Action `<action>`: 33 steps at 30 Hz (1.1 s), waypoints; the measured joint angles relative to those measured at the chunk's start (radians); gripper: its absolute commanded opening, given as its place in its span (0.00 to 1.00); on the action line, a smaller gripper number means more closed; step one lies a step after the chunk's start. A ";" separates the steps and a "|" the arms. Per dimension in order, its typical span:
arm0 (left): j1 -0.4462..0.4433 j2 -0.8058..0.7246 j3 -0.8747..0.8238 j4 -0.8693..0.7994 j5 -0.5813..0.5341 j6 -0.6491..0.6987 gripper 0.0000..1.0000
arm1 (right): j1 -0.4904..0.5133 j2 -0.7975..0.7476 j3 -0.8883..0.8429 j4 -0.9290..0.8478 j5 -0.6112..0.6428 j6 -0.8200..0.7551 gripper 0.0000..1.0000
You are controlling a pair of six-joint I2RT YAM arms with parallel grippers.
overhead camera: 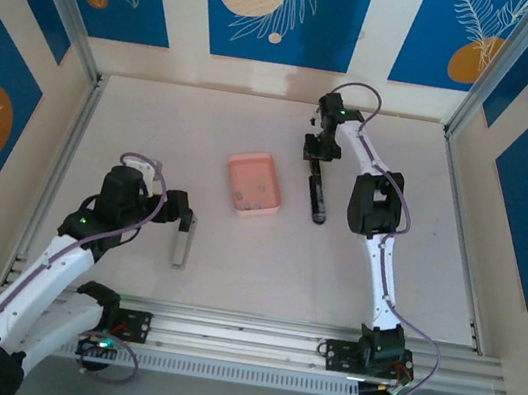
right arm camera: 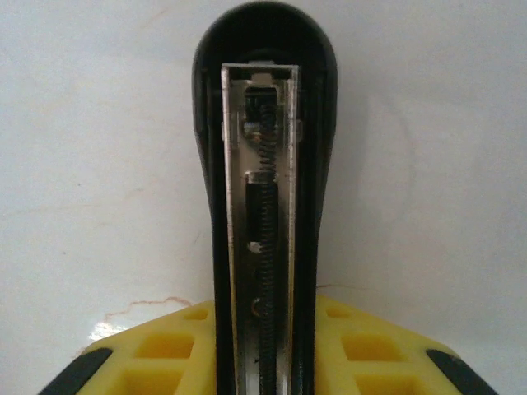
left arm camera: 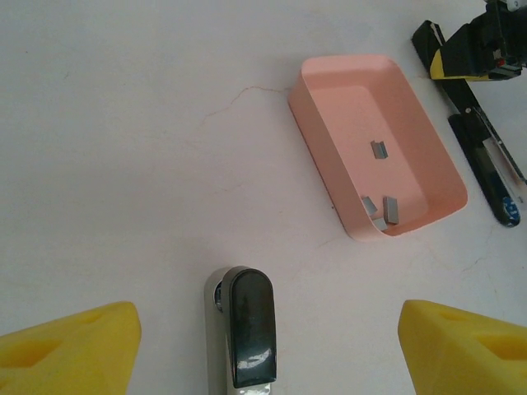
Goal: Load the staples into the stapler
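Right gripper (right arm camera: 263,354) pinches the open black stapler (right arm camera: 263,123) from both sides, magazine spring bared. Left gripper (left arm camera: 263,350) hangs wide over a silver-and-black stapler (left arm camera: 244,329). Staples (left arm camera: 384,207) lie in the pink tray (left arm camera: 317,136), between the two staplers.

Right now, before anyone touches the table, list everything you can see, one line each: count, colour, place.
table: one, white, under everything
tray: one, pink, mid-table
staples: four strips, silvery-grey, lying in the tray
black stapler: one, black with a silver channel, opened, right of the tray
silver stapler: one, silver with a dark top, nearer and left of the tray
left claw: one, yellow pads, open, either side of the silver stapler and apart from it
right claw: one, yellow pads, closed on the black stapler
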 measured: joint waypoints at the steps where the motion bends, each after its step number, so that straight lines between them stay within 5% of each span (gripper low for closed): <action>1: 0.000 -0.002 0.000 -0.001 0.000 0.002 0.81 | 0.000 0.000 0.000 0.002 0.000 -0.001 0.23; 6: 0.000 -0.005 0.002 -0.001 0.002 0.003 0.81 | 0.002 -0.050 -0.095 0.064 -0.001 -0.014 0.18; 13: 0.000 -0.004 0.003 0.010 0.040 0.011 0.79 | 0.002 -0.297 -0.488 0.229 -0.040 -0.018 0.15; 23: 0.000 -0.006 -0.058 0.172 0.165 0.056 0.71 | -0.001 -0.705 -0.985 0.523 -0.233 -0.042 0.14; 33: -0.003 0.026 -0.087 0.353 0.291 0.134 0.70 | 0.014 -0.930 -1.310 0.768 -0.391 -0.100 0.14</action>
